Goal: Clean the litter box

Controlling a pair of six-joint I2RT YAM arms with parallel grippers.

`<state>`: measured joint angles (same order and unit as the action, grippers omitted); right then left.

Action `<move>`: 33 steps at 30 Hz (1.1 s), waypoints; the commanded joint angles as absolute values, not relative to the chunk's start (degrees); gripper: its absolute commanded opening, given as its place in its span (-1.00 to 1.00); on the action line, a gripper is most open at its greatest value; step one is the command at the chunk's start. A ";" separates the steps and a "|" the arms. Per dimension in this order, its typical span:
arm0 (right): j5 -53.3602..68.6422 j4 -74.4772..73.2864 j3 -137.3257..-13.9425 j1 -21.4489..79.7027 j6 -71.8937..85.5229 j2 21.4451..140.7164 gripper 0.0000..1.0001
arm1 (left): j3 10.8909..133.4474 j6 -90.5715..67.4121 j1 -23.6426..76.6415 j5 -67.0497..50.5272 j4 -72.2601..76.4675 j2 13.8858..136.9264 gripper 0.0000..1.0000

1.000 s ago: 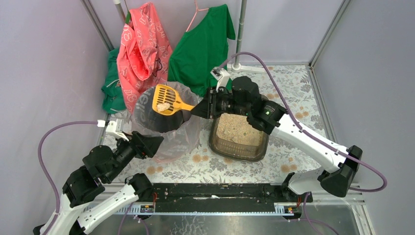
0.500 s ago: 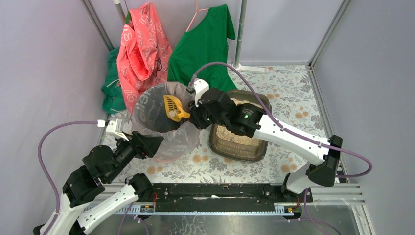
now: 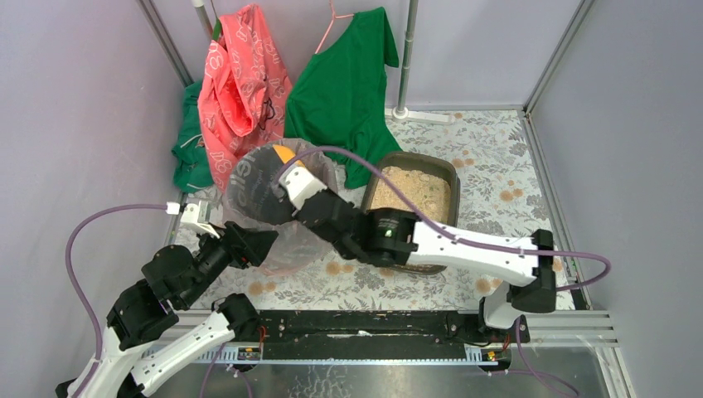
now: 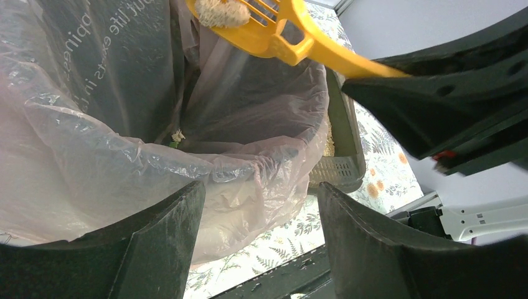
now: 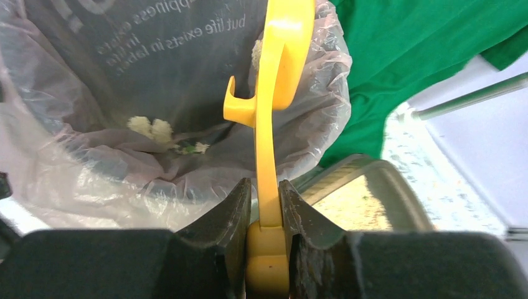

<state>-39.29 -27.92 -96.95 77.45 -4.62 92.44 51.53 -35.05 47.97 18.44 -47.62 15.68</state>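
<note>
The litter box is a dark tray of beige litter to the right of the bin; it also shows in the right wrist view and the left wrist view. My right gripper is shut on the handle of the yellow scoop, which is turned on edge over the bagged bin. In the left wrist view the scoop carries a pale clump. In the top view only the scoop's tip shows. My left gripper is open and empty at the bin's near side.
The bin's clear liner holds pale clumps at the bottom. A green shirt and a pink garment hang at the back, with a metal pole. Grey walls close in both sides.
My right arm has turned its gripper above the bin, rolling the scoop on edge. The litter box is still partly covered by my right arm in the top view. The left arm has not moved.
</note>
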 commanded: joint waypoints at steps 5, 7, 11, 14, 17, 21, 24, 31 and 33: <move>-55.93 -21.57 -100.58 81.05 -15.87 97.44 -1.00 | 52.29 -34.90 48.34 19.50 -47.37 15.26 0.49; -55.57 -20.54 -100.30 81.13 -15.65 96.70 -1.00 | 52.38 -34.91 48.34 19.59 -47.50 15.05 0.50; -47.29 -20.29 -99.51 80.49 -9.12 92.21 -1.00 | 52.56 -34.83 48.33 19.51 -47.68 15.01 0.50; -37.50 -19.76 -97.90 78.57 -3.11 86.70 -1.00 | 52.57 -34.81 48.31 19.43 -47.64 15.07 0.50; -28.22 -18.92 -95.12 74.30 4.16 80.34 -1.00 | 52.44 -34.98 48.31 19.25 -47.64 14.95 0.50; -17.66 -16.99 -87.72 64.85 14.15 69.54 -1.00 | 52.39 -35.07 48.29 18.95 -47.64 15.03 0.50; -18.45 -19.68 -81.66 57.68 18.94 61.79 -1.00 | 52.46 -35.17 48.29 18.67 -47.64 15.17 0.50; -24.61 -30.30 -64.52 45.57 26.19 47.47 -1.00 | 52.31 -34.84 48.33 17.75 -46.76 15.69 0.50; -24.47 -31.26 -59.76 44.07 28.69 44.61 -1.00 | 52.23 -34.87 48.31 17.12 -46.00 16.00 0.50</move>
<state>-23.27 -26.28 -66.35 46.59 21.80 46.94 51.53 -35.05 47.97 18.35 -47.62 15.68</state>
